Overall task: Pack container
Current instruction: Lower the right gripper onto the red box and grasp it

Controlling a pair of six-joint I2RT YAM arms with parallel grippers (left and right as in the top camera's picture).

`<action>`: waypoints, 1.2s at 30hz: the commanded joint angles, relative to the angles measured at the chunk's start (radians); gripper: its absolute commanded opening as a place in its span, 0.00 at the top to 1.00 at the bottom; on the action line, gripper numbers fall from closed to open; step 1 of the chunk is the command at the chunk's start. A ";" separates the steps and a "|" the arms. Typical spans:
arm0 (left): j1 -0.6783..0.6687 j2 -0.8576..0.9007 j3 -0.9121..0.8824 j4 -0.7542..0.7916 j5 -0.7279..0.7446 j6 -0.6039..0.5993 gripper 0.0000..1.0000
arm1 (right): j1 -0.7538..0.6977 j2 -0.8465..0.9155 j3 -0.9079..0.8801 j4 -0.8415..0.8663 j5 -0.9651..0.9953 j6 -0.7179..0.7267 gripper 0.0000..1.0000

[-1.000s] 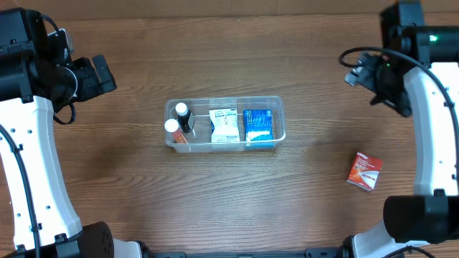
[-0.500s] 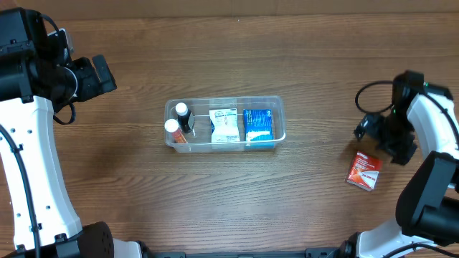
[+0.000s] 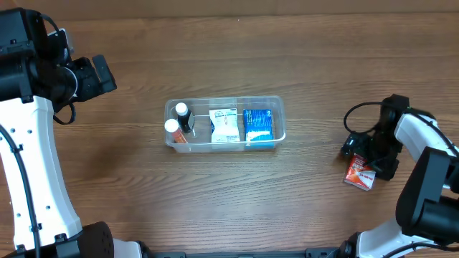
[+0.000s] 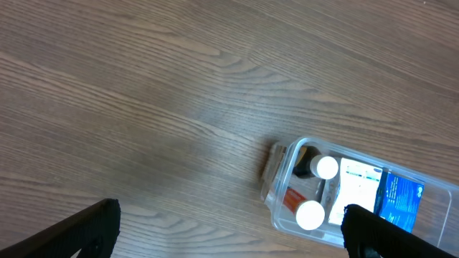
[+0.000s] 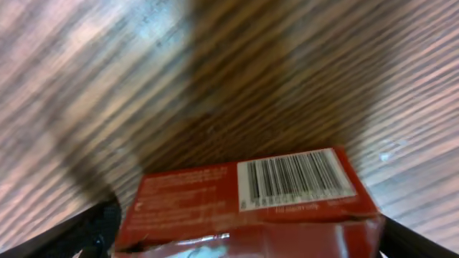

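wooden table (image 3: 229,57) | red box (image 3: 358,176) lying flat, barcode face visible

FYI container (image 3: 280,115) is reading clear; bottles (image 3: 172,126) are showing white caps; white box (image 3: 224,126), blue box (image 3: 259,125); red carton (image 5: 244,208) is showing a white barcode patch; counter (image 3: 215,201) is showing brown woodgrain.

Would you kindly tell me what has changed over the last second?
The right gripper swung from the far right of the table down towards the near side. It now sits open over the red box and has not closed on it. The left arm, the container with its contents, and the box stayed in place.
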 commanded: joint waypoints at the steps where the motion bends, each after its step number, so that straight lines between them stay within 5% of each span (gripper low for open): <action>1: 0.004 0.002 -0.002 0.003 0.004 0.018 0.00 | 0.003 -0.008 -0.040 0.024 -0.016 0.000 0.00; 7: 0.004 0.002 -0.002 0.003 0.004 0.019 0.00 | 0.003 -0.008 -0.040 0.028 -0.028 0.000 0.04; 15: 0.004 0.002 -0.002 0.002 0.004 0.018 0.00 | 0.003 -0.008 -0.039 0.027 -0.028 0.000 0.29; 25: 0.004 0.002 -0.002 0.003 0.005 0.018 0.00 | 0.004 -0.010 0.025 -0.019 -0.082 -0.001 0.35; 36: 0.004 0.002 -0.002 0.003 0.005 0.018 0.00 | 0.178 -0.175 0.357 -0.245 -0.129 0.000 0.36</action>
